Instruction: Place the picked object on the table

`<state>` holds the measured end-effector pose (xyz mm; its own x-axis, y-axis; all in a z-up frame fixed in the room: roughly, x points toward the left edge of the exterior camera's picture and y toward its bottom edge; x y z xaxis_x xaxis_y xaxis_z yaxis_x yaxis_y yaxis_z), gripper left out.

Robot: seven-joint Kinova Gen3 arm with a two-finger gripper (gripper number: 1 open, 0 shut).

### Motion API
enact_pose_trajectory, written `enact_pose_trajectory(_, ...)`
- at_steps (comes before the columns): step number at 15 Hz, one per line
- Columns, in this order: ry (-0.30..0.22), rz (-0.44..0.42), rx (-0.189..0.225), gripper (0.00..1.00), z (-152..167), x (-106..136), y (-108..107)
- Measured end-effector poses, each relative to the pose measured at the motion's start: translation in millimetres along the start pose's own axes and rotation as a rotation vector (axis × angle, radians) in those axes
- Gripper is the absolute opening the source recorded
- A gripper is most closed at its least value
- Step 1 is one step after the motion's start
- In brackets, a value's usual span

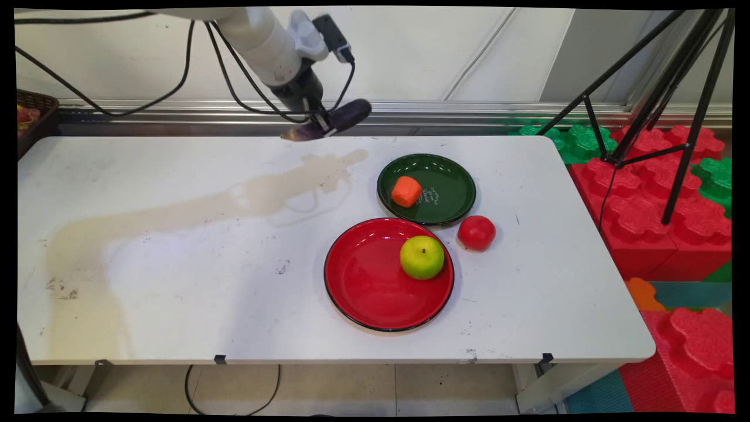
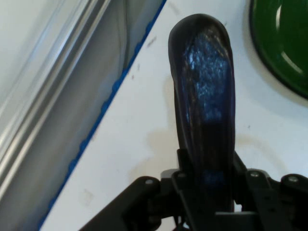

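Observation:
My gripper (image 1: 321, 124) hangs above the table's far edge, shut on a dark purple eggplant (image 1: 345, 116) that lies roughly level and sticks out to the right. In the hand view the eggplant (image 2: 206, 91) rises from between the fingers and fills the middle, and my gripper (image 2: 209, 180) clamps it about halfway along. Right of and below it stands a green plate (image 1: 451, 199) with an orange carrot piece (image 1: 406, 191) on it; the green plate's rim (image 2: 284, 53) shows at the hand view's upper right. A red plate (image 1: 363, 281) carries a green apple (image 1: 422, 257).
A red tomato (image 1: 476, 232) lies on the white table (image 1: 176, 264) just right of the two plates. A dark basket (image 1: 35, 117) sits at the far left. A black tripod (image 1: 668, 94) and red and green foam blocks (image 1: 650, 199) stand to the table's right.

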<state>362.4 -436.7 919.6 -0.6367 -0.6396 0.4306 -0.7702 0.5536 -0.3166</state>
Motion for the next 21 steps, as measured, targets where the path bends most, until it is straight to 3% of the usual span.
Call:
enact_pose_trajectory(8, -0.081, -0.068, -0.014, 0.0, 64, -24, 5)
enact_pose_trajectory(21, -0.098, -0.11, -0.027, 0.0, 99, -54, 19)
